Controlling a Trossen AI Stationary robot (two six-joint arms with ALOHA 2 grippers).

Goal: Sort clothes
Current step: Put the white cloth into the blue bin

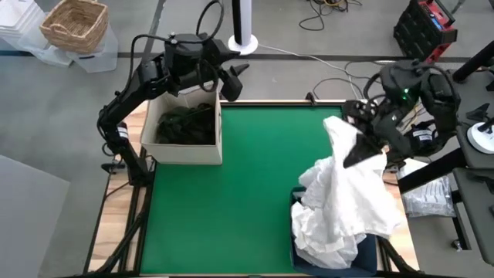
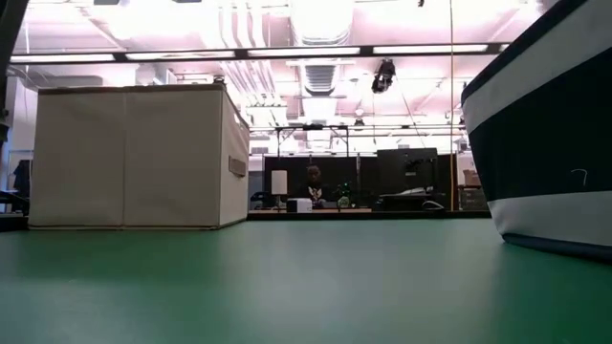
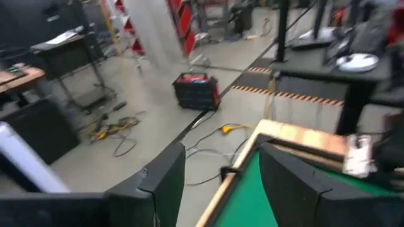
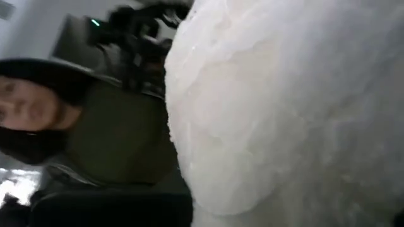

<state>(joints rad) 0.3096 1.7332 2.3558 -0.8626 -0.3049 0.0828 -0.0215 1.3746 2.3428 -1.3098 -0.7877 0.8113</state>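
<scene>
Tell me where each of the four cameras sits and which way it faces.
High: overhead, looking down; both arms, beige box, white garment.
Low: table height, looking level; the box and navy bin, shared with high; no arm.
Left wrist: past the open left pincer toward the floor.
Right wrist: against the garment, shared with high; a person behind.

Overhead light: even and bright on the green counter point(image 1: 231, 193), with only soft shadows beside the cardboard box point(image 1: 183, 127).
Ceiling strips: long fixtures point(image 2: 287, 53) glare pinkish-white in the low view, washing out the ceiling.
Counter foreground: soft and out of focus in the low view.
Left wrist view: streaked by motion blur.
Right wrist view: white garment point(image 4: 290, 107) overbright, blurred; a person point(image 4: 95, 139) behind it blurred.
</scene>
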